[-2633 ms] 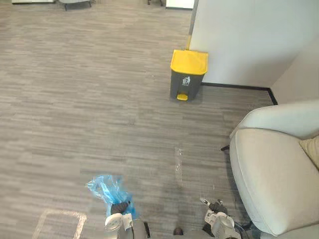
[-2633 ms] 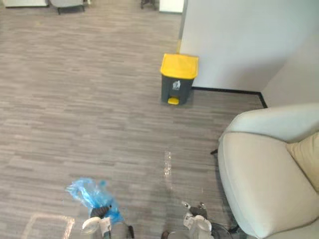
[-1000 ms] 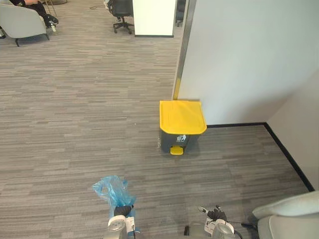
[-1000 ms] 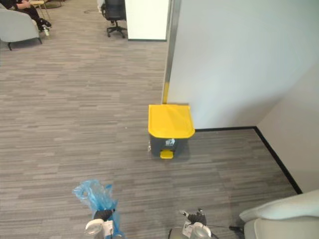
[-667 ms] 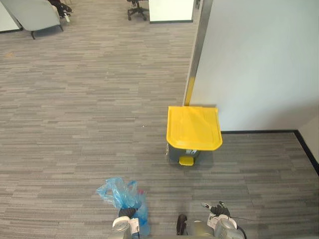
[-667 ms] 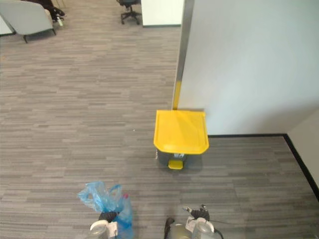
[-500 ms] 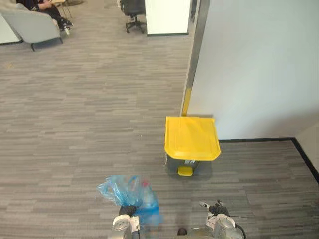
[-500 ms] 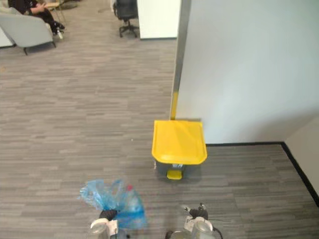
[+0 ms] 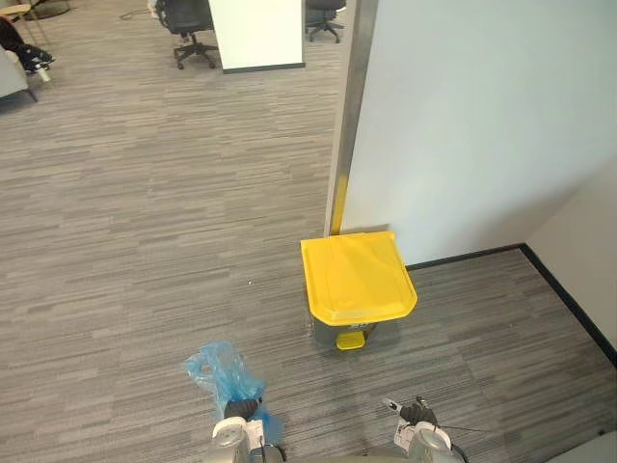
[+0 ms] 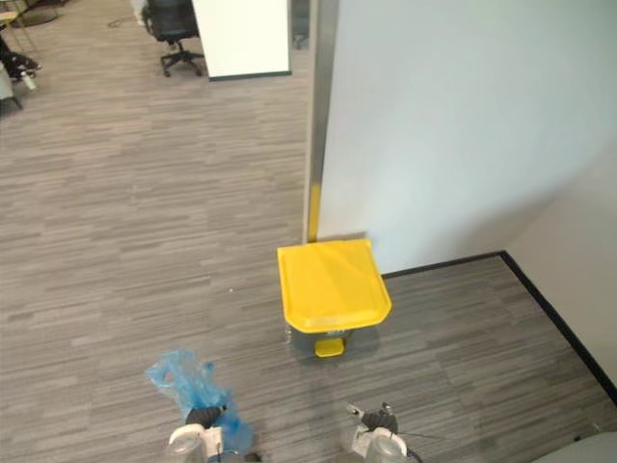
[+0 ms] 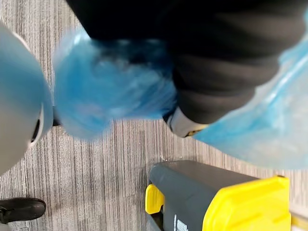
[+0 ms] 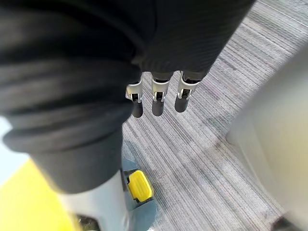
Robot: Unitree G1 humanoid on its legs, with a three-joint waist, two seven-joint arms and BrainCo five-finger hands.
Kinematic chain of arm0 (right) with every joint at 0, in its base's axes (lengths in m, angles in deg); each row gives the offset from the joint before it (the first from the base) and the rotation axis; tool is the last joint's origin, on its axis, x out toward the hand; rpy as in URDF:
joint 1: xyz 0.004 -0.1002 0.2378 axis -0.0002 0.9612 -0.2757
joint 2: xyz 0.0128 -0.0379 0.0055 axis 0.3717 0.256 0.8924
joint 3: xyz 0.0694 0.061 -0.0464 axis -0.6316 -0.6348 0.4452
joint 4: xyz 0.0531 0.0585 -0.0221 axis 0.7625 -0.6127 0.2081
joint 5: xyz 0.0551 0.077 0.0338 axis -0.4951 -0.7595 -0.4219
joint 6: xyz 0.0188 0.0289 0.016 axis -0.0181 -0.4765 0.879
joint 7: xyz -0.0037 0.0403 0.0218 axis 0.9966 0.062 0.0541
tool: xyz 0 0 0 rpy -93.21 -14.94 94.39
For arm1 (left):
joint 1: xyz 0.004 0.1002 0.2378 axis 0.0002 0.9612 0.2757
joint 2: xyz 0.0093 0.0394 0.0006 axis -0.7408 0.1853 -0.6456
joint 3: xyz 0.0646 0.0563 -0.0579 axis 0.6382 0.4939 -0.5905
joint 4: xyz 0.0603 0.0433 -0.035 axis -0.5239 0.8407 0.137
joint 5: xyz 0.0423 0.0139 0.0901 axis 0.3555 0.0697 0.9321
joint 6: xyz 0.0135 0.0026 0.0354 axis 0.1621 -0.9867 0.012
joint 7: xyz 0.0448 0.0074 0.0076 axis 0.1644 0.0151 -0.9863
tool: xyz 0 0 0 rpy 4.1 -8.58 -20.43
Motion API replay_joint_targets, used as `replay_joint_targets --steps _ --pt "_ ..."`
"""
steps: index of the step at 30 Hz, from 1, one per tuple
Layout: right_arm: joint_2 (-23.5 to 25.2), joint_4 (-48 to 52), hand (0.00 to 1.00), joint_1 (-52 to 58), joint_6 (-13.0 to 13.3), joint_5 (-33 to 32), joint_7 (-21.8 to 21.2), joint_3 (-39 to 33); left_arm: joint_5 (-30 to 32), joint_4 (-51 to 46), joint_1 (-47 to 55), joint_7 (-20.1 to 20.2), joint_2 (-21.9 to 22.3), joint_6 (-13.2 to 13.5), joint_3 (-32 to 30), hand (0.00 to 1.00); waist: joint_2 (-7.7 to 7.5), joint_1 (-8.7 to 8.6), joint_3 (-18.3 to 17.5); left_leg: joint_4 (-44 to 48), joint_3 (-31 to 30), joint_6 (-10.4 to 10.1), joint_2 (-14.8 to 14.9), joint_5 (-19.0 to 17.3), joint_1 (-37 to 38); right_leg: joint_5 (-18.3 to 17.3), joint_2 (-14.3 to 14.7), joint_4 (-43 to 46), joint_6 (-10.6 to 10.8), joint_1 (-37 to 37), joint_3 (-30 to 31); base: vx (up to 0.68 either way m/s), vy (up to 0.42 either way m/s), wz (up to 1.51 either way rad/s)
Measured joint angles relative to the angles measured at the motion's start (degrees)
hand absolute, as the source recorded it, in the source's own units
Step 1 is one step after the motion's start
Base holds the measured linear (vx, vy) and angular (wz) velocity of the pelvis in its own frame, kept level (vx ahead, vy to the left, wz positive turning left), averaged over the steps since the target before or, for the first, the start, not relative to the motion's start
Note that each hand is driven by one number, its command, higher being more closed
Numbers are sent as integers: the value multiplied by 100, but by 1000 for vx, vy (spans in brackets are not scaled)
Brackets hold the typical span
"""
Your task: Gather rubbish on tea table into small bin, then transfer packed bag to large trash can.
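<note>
Right hand [image 12: 158, 91] is hanging at the robot's side. Its fingers [image 12: 137, 107] are pointing down at the grey striped carpet floor [image 9: 135, 222], straight and relaxed, holding nothing.

Left hand [image 9: 237, 409] is showing at the bottom of the head views, left of centre, and is carrying the crumpled translucent blue plastic rubbish bag [image 9: 222, 370]. The bag's loose top is standing up out of the hand and more blue film is hanging below it (in the left wrist view the film is blurring round the dark cover). This hand's fingers are closing round the gathered plastic, though most of their length is sitting hidden under cover and film. The bag is riding off the floor.

The grey pedal trash can with a yellow lid [image 9: 358, 277] is standing ahead of the robot, at the foot of the white wall [image 9: 463, 116], just beside the wall's metal corner strip [image 9: 349, 106]. Its lid is lying shut, and the yellow foot pedal [image 9: 351, 340] is facing the robot. The bag is sitting apart from the can, to its left and nearer the robot.

A black office chair [image 9: 186, 21] is standing at the far end of the floor.
</note>
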Motion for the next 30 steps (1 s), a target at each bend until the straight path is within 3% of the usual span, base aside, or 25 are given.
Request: replay_joint_targets --steps 2,3,4,5,6,10,13,15,17,21,30 --pt "-5 -9 0 -2 2 1 -5 104 -1 12 14 -1 -47 1 -30 100 -32 1 2 -59 -80 -58 -14 -52 102 -114 -39 -304 -81 -79 -247 89 -52 20" --pt "-5 -13 0 -14 9 -2 -5 99 -2 27 13 -1 -47 2 -37 100 -51 -20 -1 -47 -197 -151 -31 -107 137 7 9 -1082 -150 -102 -360 136 -89 20" --pt "-4 -31 0 -7 8 -1 -6 100 -2 28 15 0 -54 5 -37 100 -79 -21 -15 -44 -227 -174 -57 -120 132 133 40 -1357 -173 -83 -349 174 -113 28" --pt "-23 -111 0 18 2 -8 -18 75 -3 93 -23 1 -57 24 -60 100 -133 -28 -60 -39 -348 -262 -131 -160 133 252 71 -1621 -329 11 -339 233 -97 23" --pt "-167 -243 0 -30 7 -1 -5 -50 3 199 -59 12 46 29 -123 100 75 -31 -93 -67 -606 -333 -13 -131 145 232 188 -1807 -374 121 -480 253 -85 22" --pt "-208 -235 0 -26 2 -3 2 -105 6 227 -57 13 181 22 -146 100 261 -43 -132 -91 -892 -353 216 -127 152 204 412 -2024 -393 341 -656 263 -123 11" --pt "-151 -236 0 13 5 -8 4 -134 114 220 -132 37 203 22 -109 100 137 -52 -56 496 -982 -445 347 -183 34 207 448 -2419 -403 838 -884 116 -57 39" --pt "-110 -237 0 35 -1 -15 4 -122 114 153 -146 40 199 23 -87 100 -9 -25 -84 1506 -930 -580 502 -291 -457 264 441 -2692 -430 1057 -974 61 -12 23" --pt "-90 -230 0 39 -1 -18 4 -106 113 125 -139 40 204 23 -90 100 -17 1 -97 1690 -799 -575 540 -293 -518 323 439 -2851 -433 1131 -946 52 26 -7" --pt "-109 -226 0 49 -14 -21 7 -134 116 138 -147 16 204 -2 -90 100 106 12 -105 984 -570 -553 380 -281 -128 498 494 -3061 -356 1099 -652 47 63 -30" --pt "-162 -232 0 107 -6 -18 0 -271 124 341 -165 20 169 -17 -85 100 169 3 -187 407 -326 -543 191 -275 178 887 549 -3570 -253 1096 -181 -2 77 -29"
